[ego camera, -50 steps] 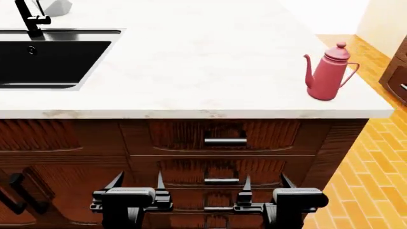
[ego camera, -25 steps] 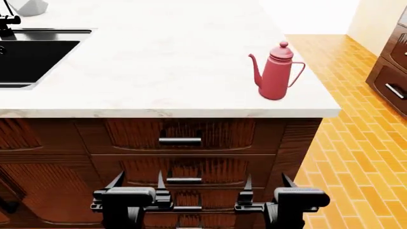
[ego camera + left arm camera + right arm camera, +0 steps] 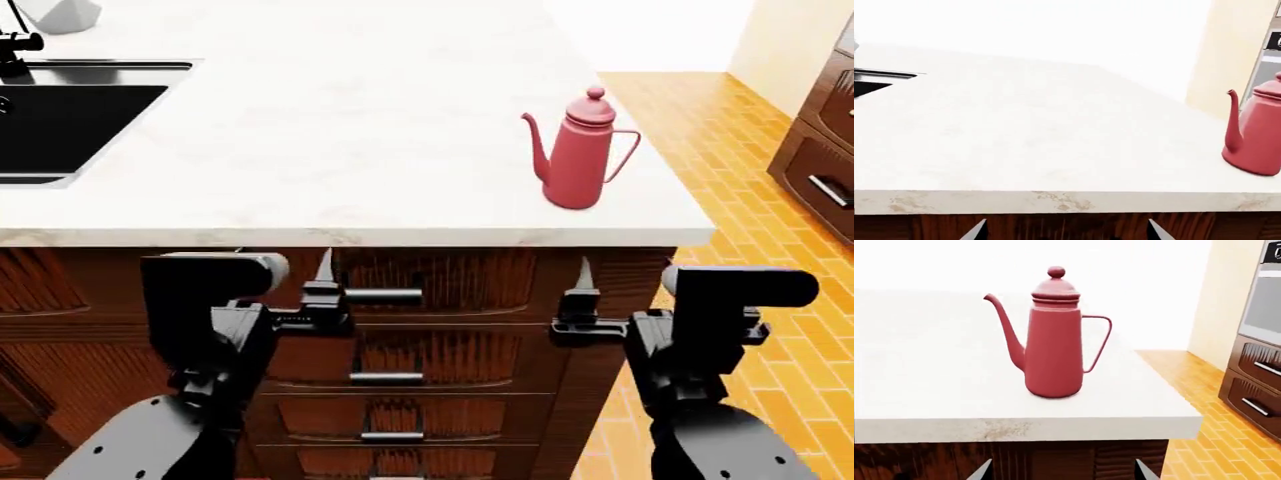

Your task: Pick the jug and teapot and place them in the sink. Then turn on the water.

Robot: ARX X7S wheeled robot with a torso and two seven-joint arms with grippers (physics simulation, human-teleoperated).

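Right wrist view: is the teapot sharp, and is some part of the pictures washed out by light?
Right wrist view: the teapot is sharp, the wall behind blown out white. Left wrist view: same white glare. Head view: evenly lit countertop.

The setting is a rendered domestic kitchen. A white marble-pattern countertop (image 3: 347,150) tops a dark wood cabinet with stacked drawers (image 3: 380,360) fitted with metal bar handles. A black sink (image 3: 54,125) with a steel rim is set into the counter at the far left. A pink-red teapot (image 3: 581,150) stands near the counter's right end. Orange brick-pattern flooring (image 3: 747,250) and a further drawer unit (image 3: 821,170) lie to the right.
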